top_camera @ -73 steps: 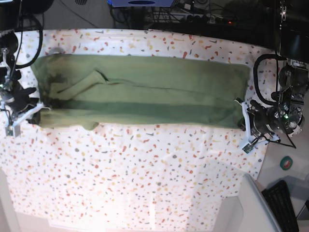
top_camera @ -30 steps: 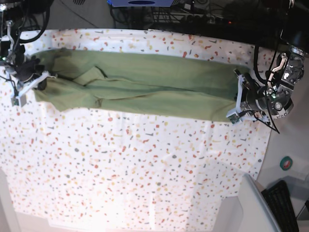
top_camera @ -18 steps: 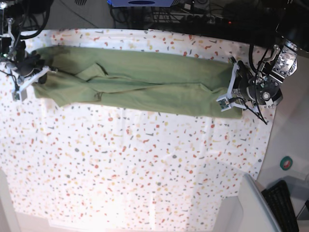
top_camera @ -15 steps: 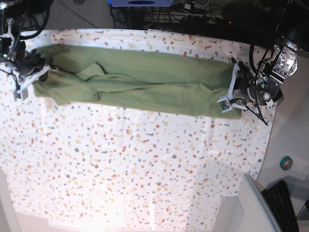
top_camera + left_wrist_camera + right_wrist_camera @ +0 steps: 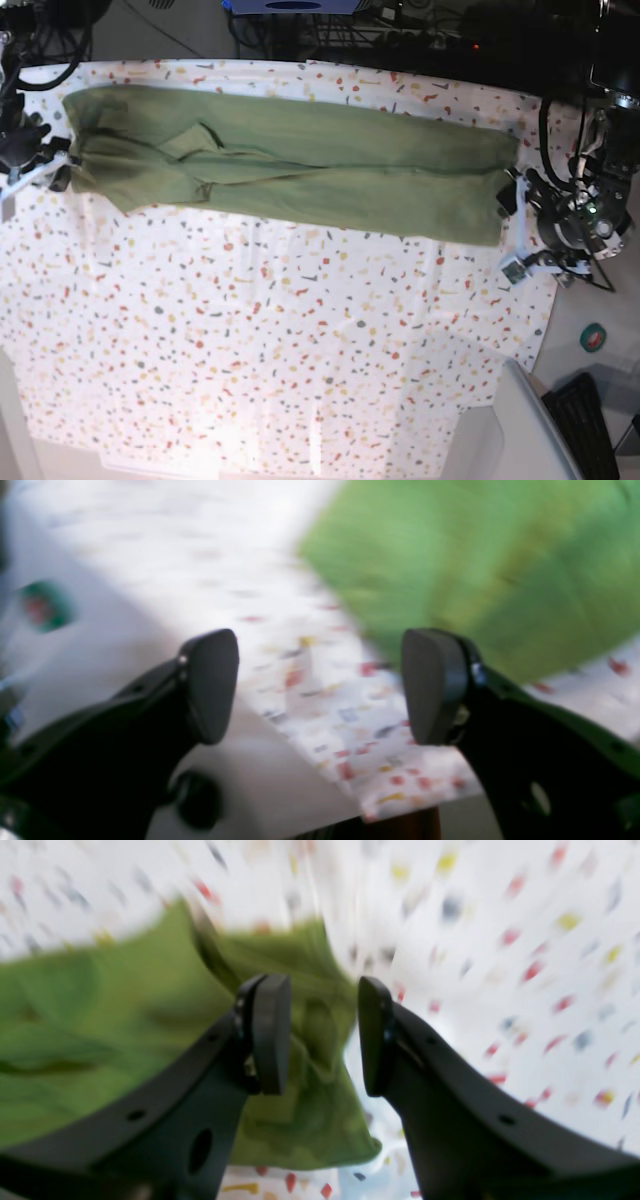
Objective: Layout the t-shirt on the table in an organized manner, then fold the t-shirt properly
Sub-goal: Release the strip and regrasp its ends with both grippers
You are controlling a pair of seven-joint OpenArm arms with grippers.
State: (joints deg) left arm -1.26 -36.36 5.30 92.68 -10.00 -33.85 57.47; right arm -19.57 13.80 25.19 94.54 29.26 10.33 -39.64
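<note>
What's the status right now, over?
Left gripper open, holding nothing. Right gripper open, fingers astride the t-shirt edge. Shirt lies in a long band on the table. Nothing in the way.

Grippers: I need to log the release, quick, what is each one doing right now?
Left gripper: open, holding nothing, beside the t-shirt.
Right gripper: open, shirt edge between its jaws, not clamped.

The table under me is wide, white and flecked with red, orange, grey and yellow. Only the t-shirt lies on it, folded into a long green band along the far edge, nearly corner to corner.
</note>
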